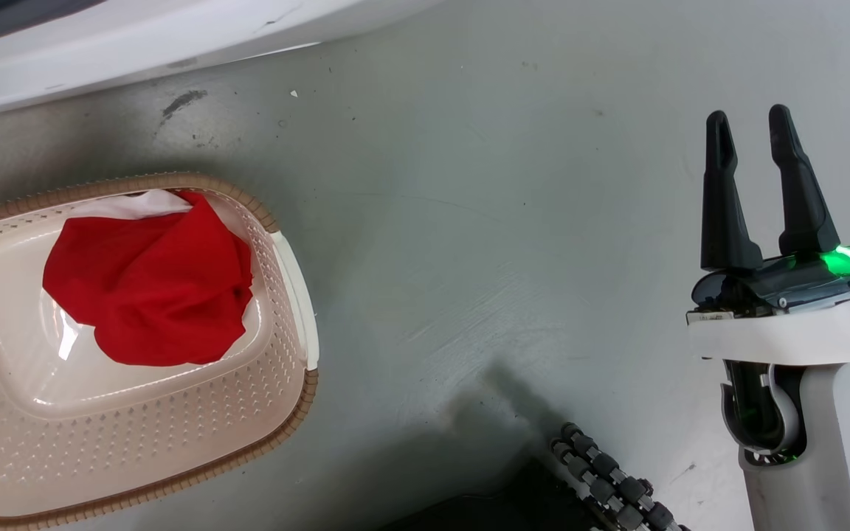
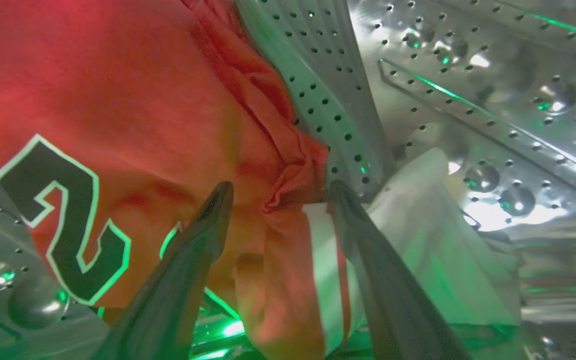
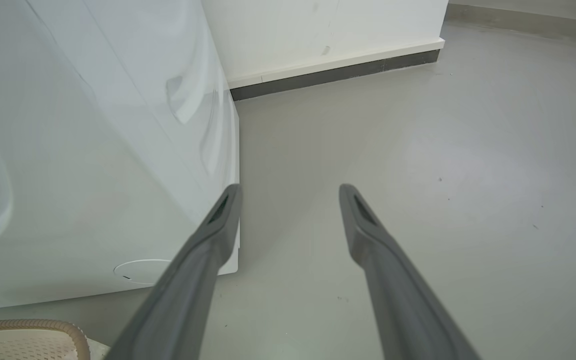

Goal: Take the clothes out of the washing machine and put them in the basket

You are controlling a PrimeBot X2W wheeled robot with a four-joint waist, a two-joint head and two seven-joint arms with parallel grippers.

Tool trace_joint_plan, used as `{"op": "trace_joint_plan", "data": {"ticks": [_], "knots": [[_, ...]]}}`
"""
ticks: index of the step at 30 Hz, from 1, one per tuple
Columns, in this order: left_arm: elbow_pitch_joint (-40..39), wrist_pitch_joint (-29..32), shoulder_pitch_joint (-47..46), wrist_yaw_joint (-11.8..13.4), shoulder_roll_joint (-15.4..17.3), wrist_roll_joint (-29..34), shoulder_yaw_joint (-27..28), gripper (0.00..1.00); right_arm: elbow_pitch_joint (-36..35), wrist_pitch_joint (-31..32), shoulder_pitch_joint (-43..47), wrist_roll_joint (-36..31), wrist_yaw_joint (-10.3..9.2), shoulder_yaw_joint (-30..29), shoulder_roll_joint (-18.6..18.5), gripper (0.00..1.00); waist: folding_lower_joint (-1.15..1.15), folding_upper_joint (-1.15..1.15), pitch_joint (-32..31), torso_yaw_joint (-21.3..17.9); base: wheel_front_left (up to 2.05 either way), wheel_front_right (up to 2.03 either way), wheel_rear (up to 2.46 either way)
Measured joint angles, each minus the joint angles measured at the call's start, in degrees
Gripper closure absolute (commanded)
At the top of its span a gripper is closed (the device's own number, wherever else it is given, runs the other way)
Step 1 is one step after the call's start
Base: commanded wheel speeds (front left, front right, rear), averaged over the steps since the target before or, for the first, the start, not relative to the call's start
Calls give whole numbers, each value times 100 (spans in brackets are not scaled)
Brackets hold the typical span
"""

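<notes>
Inside drum [image 2: 468, 75], left gripper [image 2: 282, 187] spread astride jersey [image 2: 118, 100] fold; numeral [image 2: 68, 200] cropped; right gripper [image 1: 748, 116] spread.

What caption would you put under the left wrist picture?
Open left claw poised at a crumpled red jersey inside the washing machine's steel drum.

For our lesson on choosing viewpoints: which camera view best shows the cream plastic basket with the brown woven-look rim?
The head view: the cream plastic basket shows nearly whole, a red fabric garment inside. The right wrist view catches just a rim corner. The left wrist view looks into the steel drum.
</notes>
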Motion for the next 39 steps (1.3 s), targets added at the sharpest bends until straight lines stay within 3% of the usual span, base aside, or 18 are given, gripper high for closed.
{"op": "trace_joint_plan", "data": {"ticks": [5,6,7,8,30,32,39], "knots": [[3,-89,-58,0,40,-121,-190,0,-4,-1,-32,-7,0,5,0,0,0,0,44,-8,0,0,0],[18,-126,-57,3,51,-159,-209,27,-4,-1,-34,-7,0,9,0,0,0,0,51,-13,0,0,0],[22,-142,-58,2,58,-186,-235,82,-4,0,-34,-5,0,13,0,0,0,0,55,-17,0,0,0],[34,-155,-59,1,67,-220,-261,100,-5,0,-35,-5,0,19,0,0,0,0,59,-23,0,0,0],[274,-1325,-114,0,176,-542,-670,100,179,-1,-24,-123,0,54,0,0,0,0,-293,51,0,0,0],[285,-1738,225,0,148,-783,-733,100,285,-1,15,-236,0,67,0,0,0,0,-560,132,0,0,0],[223,-2296,1049,0,65,-1244,-894,100,360,-1,117,-383,0,74,1,0,0,0,-1018,292,0,0,0]]}}
